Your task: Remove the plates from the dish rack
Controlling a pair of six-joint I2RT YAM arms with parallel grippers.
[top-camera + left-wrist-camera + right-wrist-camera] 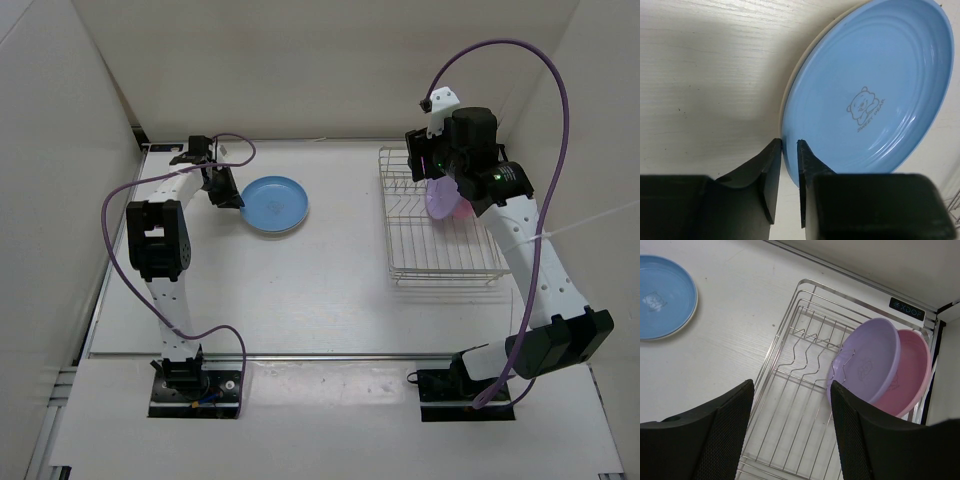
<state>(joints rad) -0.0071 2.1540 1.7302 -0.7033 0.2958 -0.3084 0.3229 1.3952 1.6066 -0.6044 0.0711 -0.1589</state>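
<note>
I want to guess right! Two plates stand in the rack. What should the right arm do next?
Probably lower the open right tool onto the light purple plate's rim: it stands in the dish rack in front of the pink plate, and the tool hangs above, empty.

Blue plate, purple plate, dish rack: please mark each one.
blue plate (875, 65), left wrist view, inner floor.
light purple plate (872, 352), right wrist view, inner face.
dish rack (795, 400), right wrist view, bare grid base.
</note>
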